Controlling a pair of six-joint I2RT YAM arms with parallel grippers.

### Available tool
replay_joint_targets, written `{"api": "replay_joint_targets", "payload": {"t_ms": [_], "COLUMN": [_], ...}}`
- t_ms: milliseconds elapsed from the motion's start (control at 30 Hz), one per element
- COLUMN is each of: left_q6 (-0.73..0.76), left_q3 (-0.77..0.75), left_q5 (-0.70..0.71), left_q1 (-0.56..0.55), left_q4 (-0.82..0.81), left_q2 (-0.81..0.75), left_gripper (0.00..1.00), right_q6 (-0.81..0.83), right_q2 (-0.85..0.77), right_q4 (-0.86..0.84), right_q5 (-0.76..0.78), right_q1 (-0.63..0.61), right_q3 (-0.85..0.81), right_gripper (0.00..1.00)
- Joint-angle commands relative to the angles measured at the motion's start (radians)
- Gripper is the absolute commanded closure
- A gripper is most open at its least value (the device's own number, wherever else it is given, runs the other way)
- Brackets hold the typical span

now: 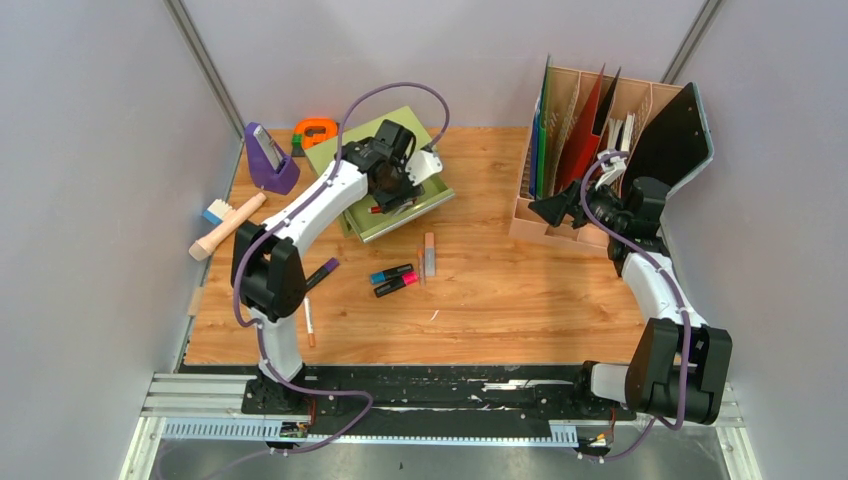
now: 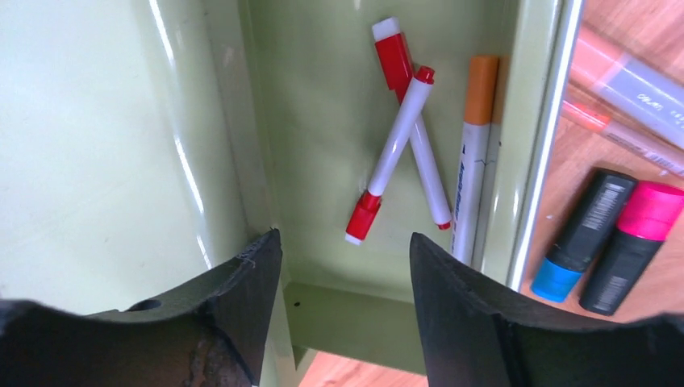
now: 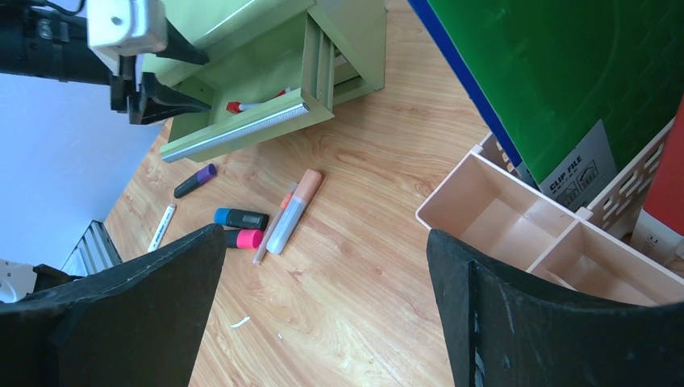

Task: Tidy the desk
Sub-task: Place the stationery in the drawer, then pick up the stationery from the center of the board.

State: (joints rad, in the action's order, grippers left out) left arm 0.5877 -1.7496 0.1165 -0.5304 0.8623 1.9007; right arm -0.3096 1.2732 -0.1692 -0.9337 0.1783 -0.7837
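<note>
Orange-brown wood counter (image 1: 500, 310) fills the top view, with a green chest (image 1: 412, 120) just left of centre, a pink file rack (image 1: 535, 215) far right and loose pens (image 1: 393, 273) between them.

Left wrist: the left pincer (image 2: 347, 250) hangs released over the open drawer (image 2: 323, 177), which holds two crossed red markers (image 2: 407, 121) and an orange one (image 2: 476, 161).

Right wrist: the right pincer (image 3: 323, 242) gapes, grasping nothing, above the front trays of the rack.

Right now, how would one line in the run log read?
left gripper: open, above open drawer | drawer: two red markers, one orange marker | right gripper: open, empty, above file organizer | desk: highlighters loose
</note>
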Motion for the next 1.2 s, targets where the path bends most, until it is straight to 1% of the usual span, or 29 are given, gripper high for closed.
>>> {"api": "replay_joint_targets", "payload": {"t_ms": [0, 100, 133, 200, 367, 500, 633, 833, 1033, 1167], "left_q6": [-0.033, -0.028, -0.021, -0.002, 0.049, 0.066, 0.066, 0.021, -0.101, -0.167], "left_q3": [-0.023, 0.021, 0.053, 0.113, 0.268, 0.375, 0.408, 0.435, 0.412, 0.409], "left_q5": [-0.116, -0.218, -0.274, -0.34, -0.417, -0.455, -0.474, -0.432, -0.312, -0.237], "left_q1": [-0.004, -0.005, -0.009, -0.022, -0.103, -0.188, -0.205, -0.207, -0.207, -0.207], "left_q4": [-0.006, 0.003, 0.006, 0.006, -0.016, -0.038, -0.061, -0.171, -0.244, -0.289], "left_q2": [-0.137, -0.215, -0.231, -0.274, -0.348, -0.33, -0.257, -0.167, -0.07, -0.039], "left_gripper": [0.31, 0.27, 0.26, 0.24, 0.22, 0.22, 0.23, 0.24, 0.26, 0.26], "right_q6": [-0.013, -0.007, -0.005, -0.005, -0.004, 0.001, 0.001, 0.0, 0.001, 0.001], "right_q2": [-0.005, -0.008, -0.008, -0.006, -0.01, -0.022, -0.029, -0.031, -0.028, -0.025], "right_q4": [-0.05, -0.048, -0.047, -0.05, -0.052, -0.046, -0.046, -0.048, -0.051, -0.052], "right_q5": [-0.013, -0.011, -0.01, -0.011, -0.01, -0.006, -0.006, -0.008, -0.008, -0.008], "right_q1": [0.006, 0.005, 0.006, 0.006, 0.006, 0.008, 0.013, 0.018, 0.018, 0.019], "right_q3": [0.003, 0.003, 0.004, 0.005, 0.007, 0.01, 0.011, 0.013, 0.014, 0.015], "right_gripper": [0.02, 0.02, 0.02, 0.02, 0.02, 0.02, 0.02, 0.02, 0.02, 0.02]}}
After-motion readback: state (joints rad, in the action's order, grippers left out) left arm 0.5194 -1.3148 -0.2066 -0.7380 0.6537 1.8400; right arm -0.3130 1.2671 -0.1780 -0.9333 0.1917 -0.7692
